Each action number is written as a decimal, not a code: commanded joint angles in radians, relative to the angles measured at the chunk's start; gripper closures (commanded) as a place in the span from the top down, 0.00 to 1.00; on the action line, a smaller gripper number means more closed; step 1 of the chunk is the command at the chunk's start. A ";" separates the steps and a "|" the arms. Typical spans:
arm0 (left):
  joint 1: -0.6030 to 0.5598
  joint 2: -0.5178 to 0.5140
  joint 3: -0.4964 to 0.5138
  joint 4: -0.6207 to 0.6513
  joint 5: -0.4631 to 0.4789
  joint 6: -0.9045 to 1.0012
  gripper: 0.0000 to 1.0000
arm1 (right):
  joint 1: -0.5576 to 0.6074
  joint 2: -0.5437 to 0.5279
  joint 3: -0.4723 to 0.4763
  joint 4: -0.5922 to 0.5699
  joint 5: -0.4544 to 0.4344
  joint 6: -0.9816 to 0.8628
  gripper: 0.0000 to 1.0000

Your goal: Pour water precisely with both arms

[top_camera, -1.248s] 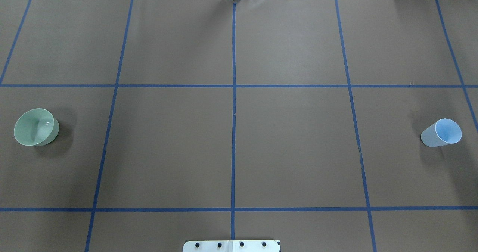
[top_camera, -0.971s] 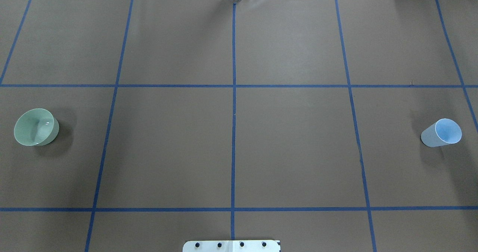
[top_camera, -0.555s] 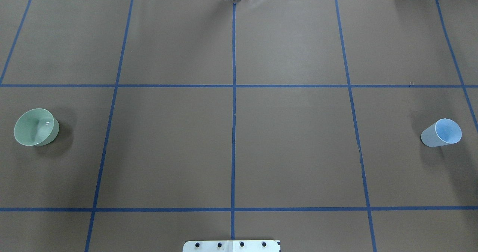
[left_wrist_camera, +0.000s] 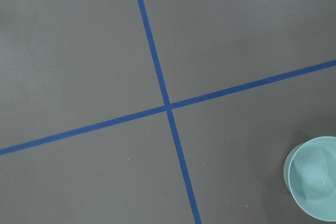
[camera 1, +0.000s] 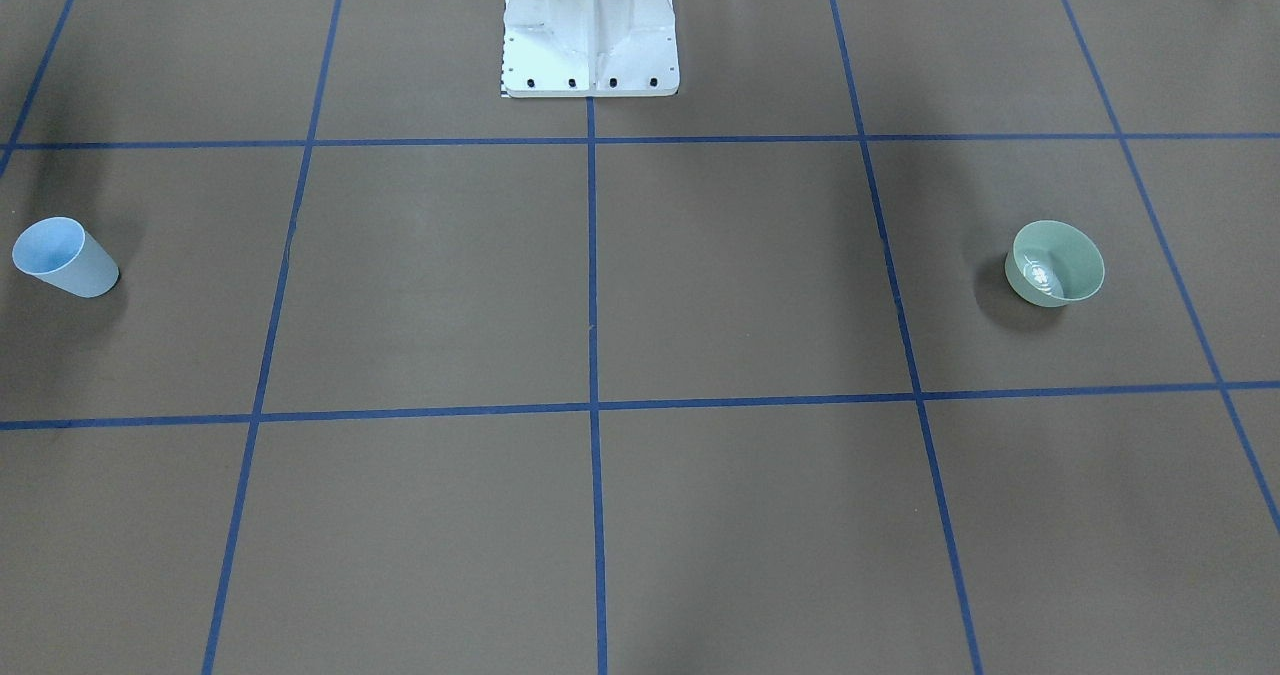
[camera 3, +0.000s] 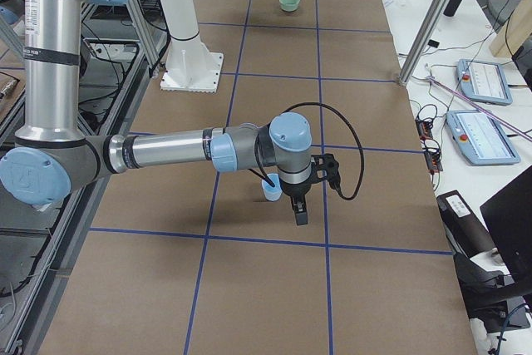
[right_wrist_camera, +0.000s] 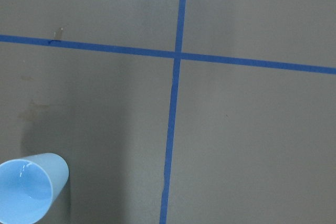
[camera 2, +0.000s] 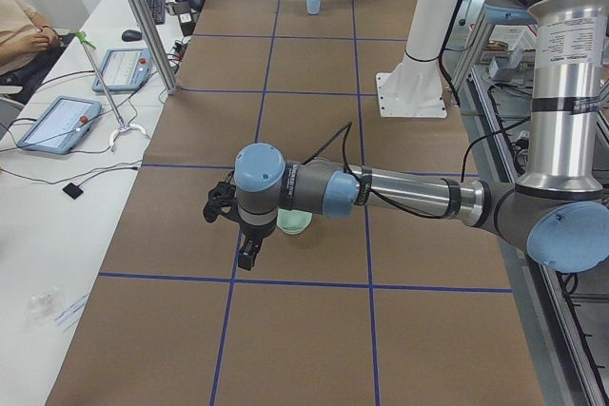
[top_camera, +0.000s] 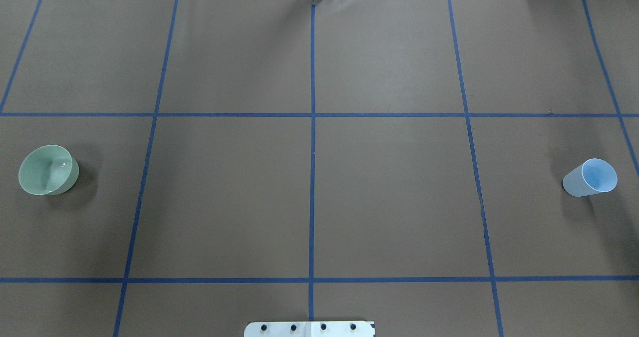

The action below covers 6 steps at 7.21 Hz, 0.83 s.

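Hazard: misjudged descent risking tipping blue cup [top_camera: 591, 177] near desk [top_camera: 314, 202] right edge | right claw [camera 3: 299, 214] hovering near it, left claw [camera 2: 249, 252] hovering near green bowl [top_camera: 48, 169] | claw openings: cannot tell

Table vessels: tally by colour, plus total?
Green bowl: 1
Blue cup: 1
Total: 2

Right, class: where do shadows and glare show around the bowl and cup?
Overhead: the bowl throws a soft shadow to its right, one small glint inside. Front-facing: white glints in the bowl. Right wrist: a dim shadow above the cup.
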 commanded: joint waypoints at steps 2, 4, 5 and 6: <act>0.004 -0.017 0.065 -0.187 -0.002 -0.011 1.00 | 0.001 0.000 -0.029 0.090 0.000 0.021 1.00; 0.067 -0.025 0.075 -0.259 0.001 -0.178 1.00 | 0.001 0.000 -0.041 0.092 0.021 0.065 1.00; 0.139 -0.016 0.117 -0.366 0.006 -0.186 1.00 | 0.001 0.000 -0.032 0.095 0.021 0.096 1.00; 0.184 -0.026 0.184 -0.412 0.006 -0.245 1.00 | 0.001 -0.010 -0.032 0.124 0.020 0.095 1.00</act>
